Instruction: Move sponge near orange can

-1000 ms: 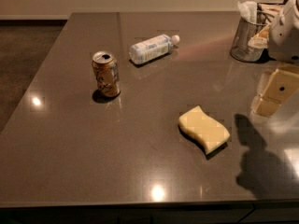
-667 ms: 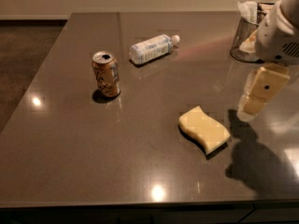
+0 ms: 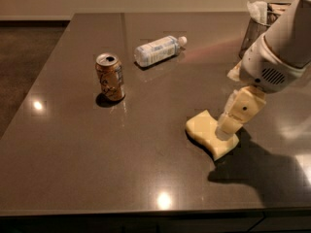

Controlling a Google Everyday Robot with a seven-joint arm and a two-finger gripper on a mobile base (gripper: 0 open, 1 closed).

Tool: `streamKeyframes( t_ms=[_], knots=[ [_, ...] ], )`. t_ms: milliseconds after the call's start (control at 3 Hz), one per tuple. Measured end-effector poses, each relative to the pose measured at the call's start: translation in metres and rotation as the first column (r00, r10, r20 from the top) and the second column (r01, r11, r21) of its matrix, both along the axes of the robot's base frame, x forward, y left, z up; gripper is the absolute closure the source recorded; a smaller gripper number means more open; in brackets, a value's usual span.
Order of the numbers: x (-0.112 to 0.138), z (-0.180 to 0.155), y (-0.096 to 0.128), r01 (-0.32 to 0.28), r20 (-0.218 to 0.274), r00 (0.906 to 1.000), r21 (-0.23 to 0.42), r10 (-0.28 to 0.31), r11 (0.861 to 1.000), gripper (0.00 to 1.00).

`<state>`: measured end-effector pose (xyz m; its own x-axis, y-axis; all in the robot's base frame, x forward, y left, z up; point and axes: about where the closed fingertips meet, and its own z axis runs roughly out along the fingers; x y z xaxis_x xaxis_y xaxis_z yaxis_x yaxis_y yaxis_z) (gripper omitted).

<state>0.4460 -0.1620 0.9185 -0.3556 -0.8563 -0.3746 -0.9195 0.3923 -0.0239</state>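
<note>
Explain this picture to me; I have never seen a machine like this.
The white shape on the right is a robot arm; the cream piece at its end is the gripper, its hand. One camera looks down across a dark table. The gripper hangs open above the right part of a pale yellow sponge; it is not grasping the sponge. Further left, apart, an orange can stands upright. Behind it a plastic bottle lies on its side. A metal holder stands at the far right.
</note>
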Motion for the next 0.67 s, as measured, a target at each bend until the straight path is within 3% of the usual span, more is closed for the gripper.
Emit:
streamKeyframes(
  t_ms=[333,667],
  knots=[
    [-0.012,-0.016,0.028,-0.019,0.005,0.9998,0.037,0.019,0.999,0.00],
    [-0.017,-0.034,0.043,-0.023,0.031,0.9992,-0.002,0.023,1.000,0.00]
  ],
)
